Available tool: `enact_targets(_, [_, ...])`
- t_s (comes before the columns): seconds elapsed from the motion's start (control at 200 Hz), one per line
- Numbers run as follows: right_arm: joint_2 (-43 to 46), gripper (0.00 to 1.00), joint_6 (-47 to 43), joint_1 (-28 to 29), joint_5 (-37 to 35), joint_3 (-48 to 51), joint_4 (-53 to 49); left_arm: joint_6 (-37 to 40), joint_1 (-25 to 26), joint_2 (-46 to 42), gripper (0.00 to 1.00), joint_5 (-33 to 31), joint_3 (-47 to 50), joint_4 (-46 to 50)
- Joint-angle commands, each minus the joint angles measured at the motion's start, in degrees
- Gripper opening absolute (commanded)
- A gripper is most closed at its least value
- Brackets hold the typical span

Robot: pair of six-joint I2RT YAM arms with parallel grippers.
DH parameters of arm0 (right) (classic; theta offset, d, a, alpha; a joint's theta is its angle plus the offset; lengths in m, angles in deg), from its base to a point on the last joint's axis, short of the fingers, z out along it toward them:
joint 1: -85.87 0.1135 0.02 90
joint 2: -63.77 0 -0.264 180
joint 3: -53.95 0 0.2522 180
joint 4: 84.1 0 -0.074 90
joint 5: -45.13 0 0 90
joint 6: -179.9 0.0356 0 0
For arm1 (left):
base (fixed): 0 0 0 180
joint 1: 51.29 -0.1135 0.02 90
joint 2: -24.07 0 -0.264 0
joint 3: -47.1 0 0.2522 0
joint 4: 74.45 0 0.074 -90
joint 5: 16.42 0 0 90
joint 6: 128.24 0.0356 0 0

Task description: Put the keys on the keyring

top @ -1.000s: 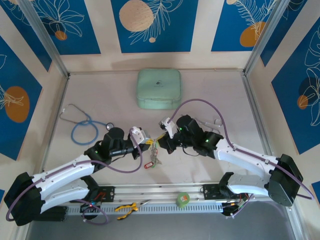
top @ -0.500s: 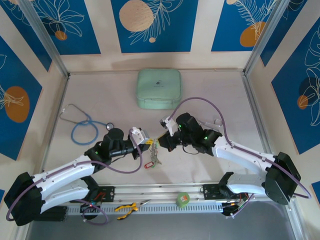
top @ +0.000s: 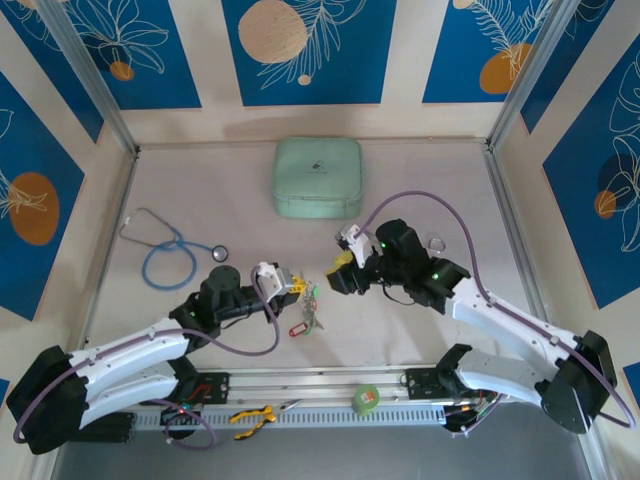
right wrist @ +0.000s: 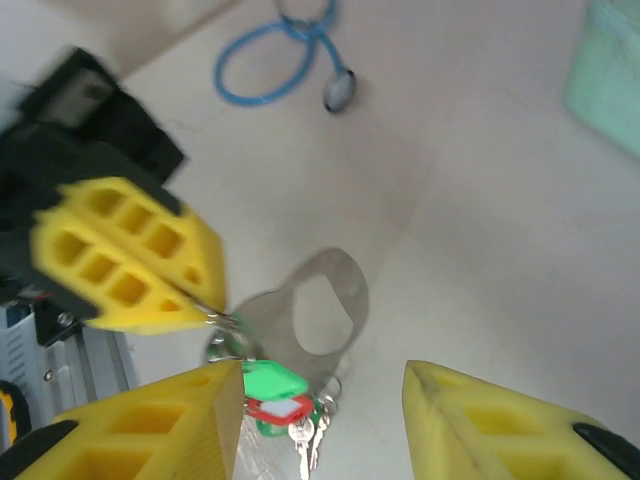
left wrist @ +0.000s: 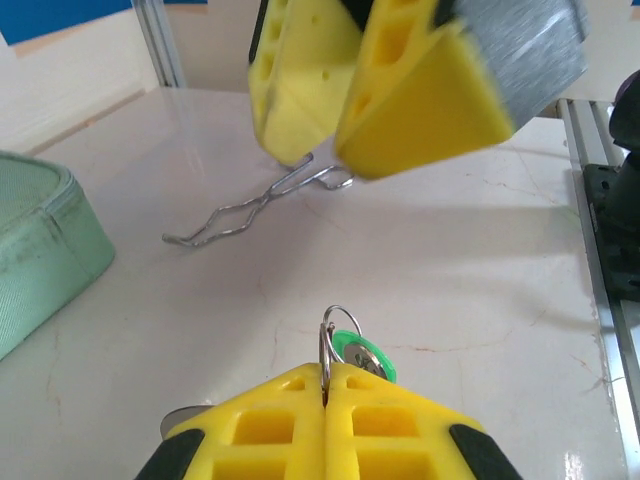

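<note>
L gripper (left wrist: 325, 395) pinched shut on the keyring (left wrist: 330, 335), held well above the table (top: 420, 330); keys (top: 305, 318) w/ green and red tags hang below it. R gripper (right wrist: 320, 400) jaws apart, nothing held — a release. Vs 1 s ago: R arm backed off to the right, was touching the bunch. Next, prob.: R goes back to the bunch and closes on it.
</note>
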Motion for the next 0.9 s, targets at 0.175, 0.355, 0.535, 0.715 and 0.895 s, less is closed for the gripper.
enact_targets(0.175, [2.04, 0.45, -9.06, 0.53, 7.3, 4.05, 4.69, 4.29, 0.41, -1.26, 0.0, 2.88, 2.68, -12.53])
enact_targets(0.355, [-1.13, 0.48, -5.98, 2.06, 9.75, 5.47, 7.42, 4.21, 0.35, -1.14, 0.0, 2.93, 3.08, -13.01])
enact_targets(0.535, [-3.16, 0.55, -5.67, 2.81, 8.34, 7.02, 12.64, 3.97, 0.34, -1.4, 0.0, 3.23, 3.18, -12.59])
enact_targets(0.715, [-5.01, 0.54, -4.96, 2.45, 11.7, 6.85, 14.34, 4.17, 0.38, -1.78, 0.0, 2.98, 3.17, -11.83])
enact_targets(0.895, [-6.25, 0.54, -5.29, 2.41, 11.36, 7.03, 15.89, 4.25, 0.41, -1.81, 0.0, 3.06, 3.26, -11.51])
